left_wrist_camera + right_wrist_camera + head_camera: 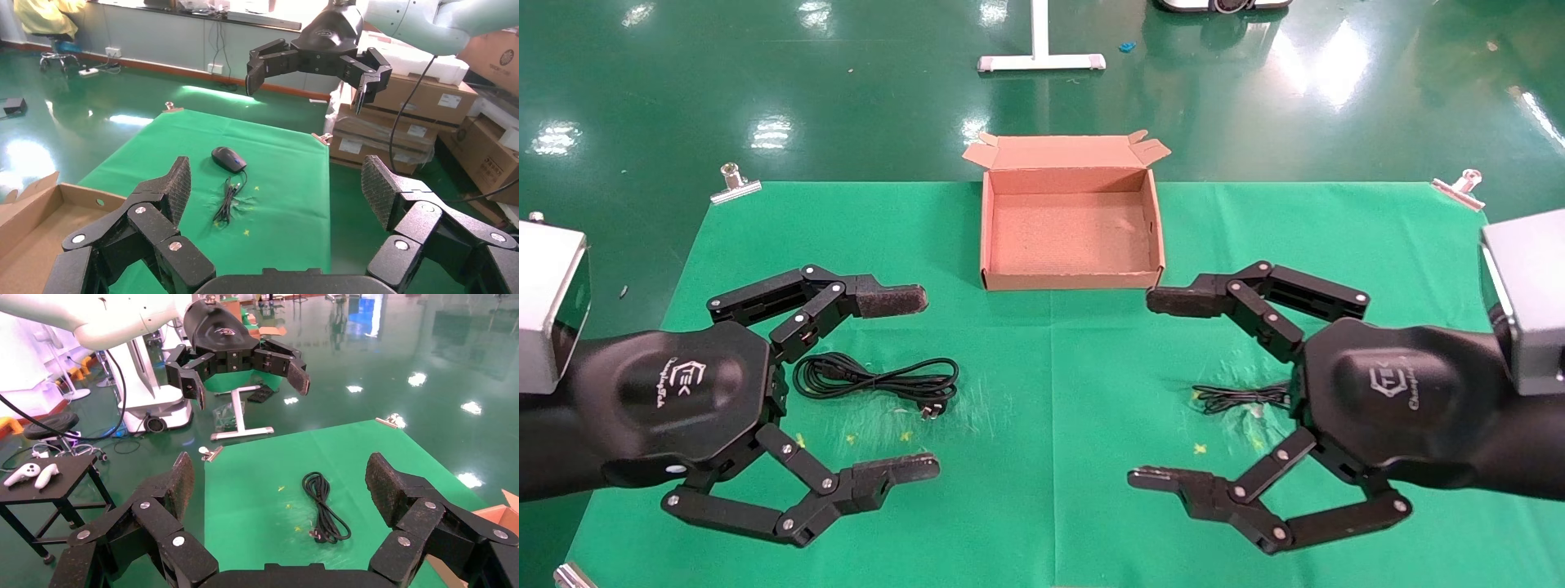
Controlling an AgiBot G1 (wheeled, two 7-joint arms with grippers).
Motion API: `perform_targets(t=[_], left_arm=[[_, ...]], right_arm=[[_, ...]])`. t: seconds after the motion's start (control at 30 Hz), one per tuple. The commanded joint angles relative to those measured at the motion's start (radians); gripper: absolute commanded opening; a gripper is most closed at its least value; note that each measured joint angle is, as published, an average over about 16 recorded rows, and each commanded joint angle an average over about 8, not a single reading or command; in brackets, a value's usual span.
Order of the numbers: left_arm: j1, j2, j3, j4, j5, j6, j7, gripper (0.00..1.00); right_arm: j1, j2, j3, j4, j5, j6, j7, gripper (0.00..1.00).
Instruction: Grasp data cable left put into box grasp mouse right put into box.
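The data cable point(878, 380), a thick black looped cord with a pronged plug, lies on the green cloth between the fingers of my open left gripper point(932, 384), which hovers above it. It also shows in the right wrist view point(324, 505). The mouse's thin wire bunch point(1238, 398) lies under my open right gripper point(1138, 389); the mouse body is hidden there in the head view. The left wrist view shows the mouse point(229, 159) and its wire point(227, 202). The brown box point(1071, 282) stands open and empty at the far middle of the cloth.
Metal clips point(735, 184) point(1459, 189) hold the cloth's far corners. A white stand base point(1040, 61) is on the floor beyond the table. Stacked cartons point(416, 104) stand past the right edge, and a small black table point(43, 478) past the left.
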Motion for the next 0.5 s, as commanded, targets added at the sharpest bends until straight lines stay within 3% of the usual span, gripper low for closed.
perform_targets(t=[0.03,0.5], left_arm=[[0.0,0.0,0.0,0.0,0.0,0.0,0.0,1.0],[0.0,0.0,0.0,0.0,0.0,0.0,0.0,1.0]], right_arm=[[0.0,0.0,0.0,0.0,0.0,0.0,0.0,1.0],[0.0,0.0,0.0,0.0,0.0,0.0,0.0,1.0]])
